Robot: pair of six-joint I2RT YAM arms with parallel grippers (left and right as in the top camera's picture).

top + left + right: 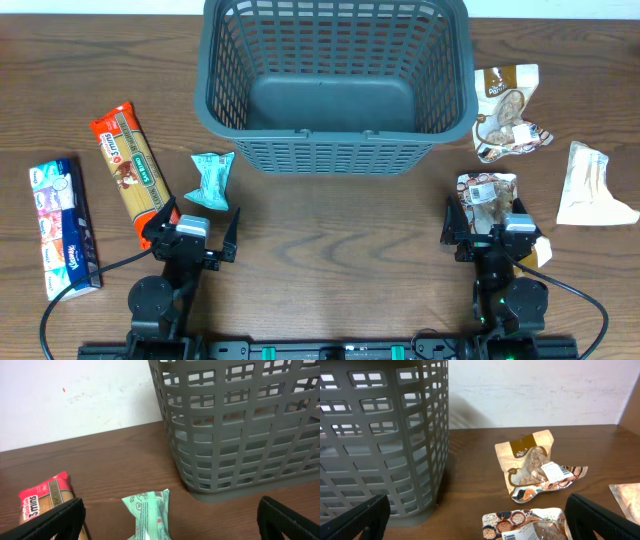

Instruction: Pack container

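Observation:
The container, a large dark grey slatted basket [335, 80], stands empty at the back middle; it also shows in the left wrist view [240, 425] and the right wrist view [380, 440]. My left gripper [198, 236] is open and empty near the front edge, just in front of a teal packet [211, 180], which lies between its fingers in the wrist view [150, 515]. My right gripper [492, 232] is open and empty, with a patterned grain pouch [487, 196] [530, 527] just behind it.
An orange pasta packet [132, 172] [42, 502] and a blue-and-white box [62, 225] lie at the left. A brown-and-white snack pouch [507, 110] [530, 462] and a pale packet [592, 185] lie at the right.

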